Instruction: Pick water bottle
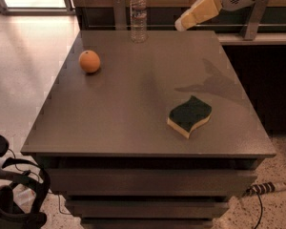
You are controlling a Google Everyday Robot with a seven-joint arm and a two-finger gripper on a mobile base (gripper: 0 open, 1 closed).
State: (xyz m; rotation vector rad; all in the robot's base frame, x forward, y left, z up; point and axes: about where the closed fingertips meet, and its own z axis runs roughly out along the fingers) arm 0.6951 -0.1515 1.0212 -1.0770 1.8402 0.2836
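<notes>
The water bottle [138, 14] is a small clear ribbed bottle with a white cap and a pale label band. It stands upright at the far edge of the grey table [133, 104], left of centre. My gripper [181, 25] hangs in the air at the upper right, its cream-coloured fingers pointing left and down toward the bottle. It is to the right of the bottle, above the table's far edge, and apart from it. It holds nothing that shows.
An orange fruit [89, 61] lies at the far left of the table. A green and yellow sponge [189, 115] lies at the right near the front. A dark counter [257, 37] stands at the right. Black gear [12, 190] and cables lie on the floor.
</notes>
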